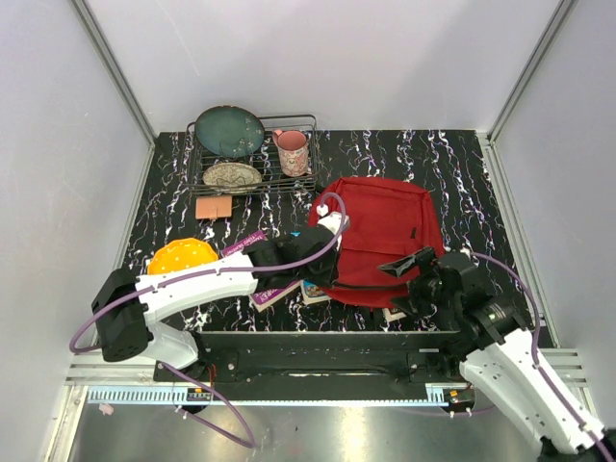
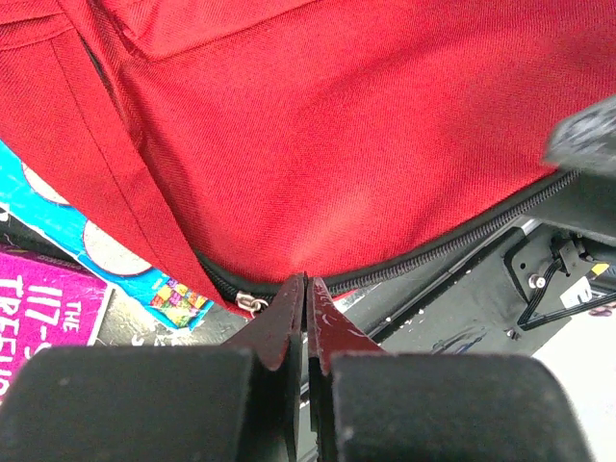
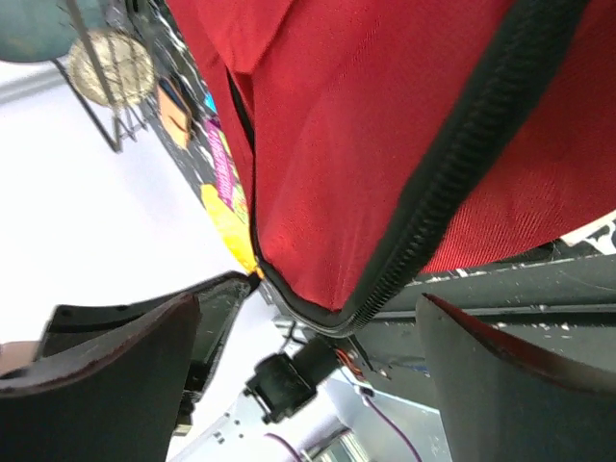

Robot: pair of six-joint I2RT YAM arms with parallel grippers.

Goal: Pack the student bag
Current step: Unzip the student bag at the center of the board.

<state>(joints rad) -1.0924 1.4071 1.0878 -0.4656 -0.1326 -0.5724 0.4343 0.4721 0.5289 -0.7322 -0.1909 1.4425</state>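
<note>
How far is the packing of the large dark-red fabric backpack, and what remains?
Done: nothing looks packed; a purple book and a teal book lie on the table at the near edge of the dark-red fabric backpack. In hand: the left gripper is shut at its black zip edge; the right gripper stands open beside it. Left: probably opening the bag and putting the books in.

- We see bare table at the upper right of the top view, behind and right of the student bag
- The wire rack and its dishes fill the upper left
- The left arm lies across the lower left, over books, barring the bag's near left edge
</note>
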